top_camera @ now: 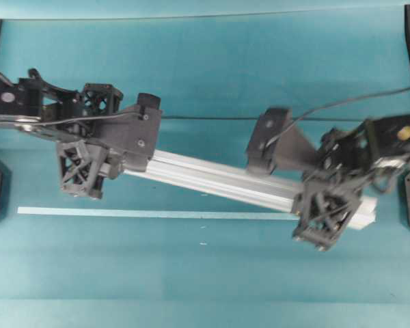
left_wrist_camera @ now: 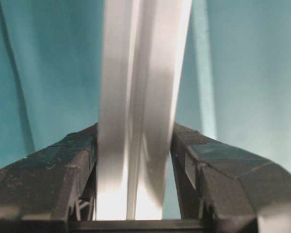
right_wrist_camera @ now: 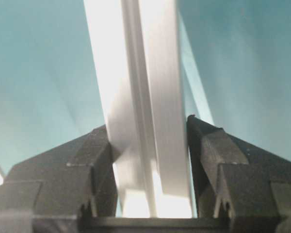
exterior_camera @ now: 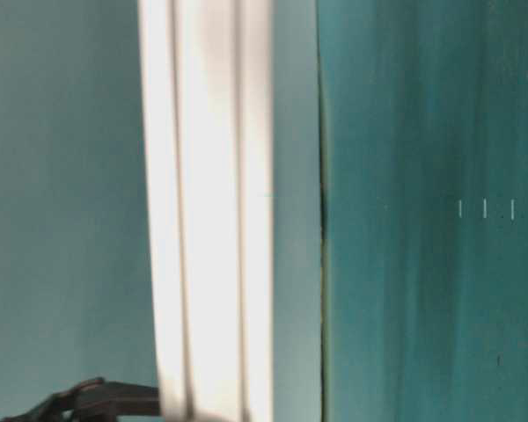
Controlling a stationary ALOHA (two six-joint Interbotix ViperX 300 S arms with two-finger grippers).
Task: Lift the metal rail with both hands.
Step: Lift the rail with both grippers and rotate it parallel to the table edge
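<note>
Above the middle of the teal table (top_camera: 212,61), the long silver grooved aluminium rail (top_camera: 219,179) was held up with its long axis running from about ten o'clock to four o'clock in the overhead view, its square-cut end at the four o'clock side. My black lattice-framed left gripper (top_camera: 113,171) clamped the ten o'clock end, and my black lattice-framed right gripper (top_camera: 331,212) clamped it near the other end. My left wrist camera showed what the overhead could not: both flat jaws pressed against the rail's sides, the grooves running straight away toward twelve o'clock. My right wrist camera showed the same grip. The table-level view gave the rail as a blurred pale upright band, with part of a black gripper at its bottom left. A thin flat pale tape strip (top_camera: 157,214) lay just beside the rail, toward six o'clock.
</note>
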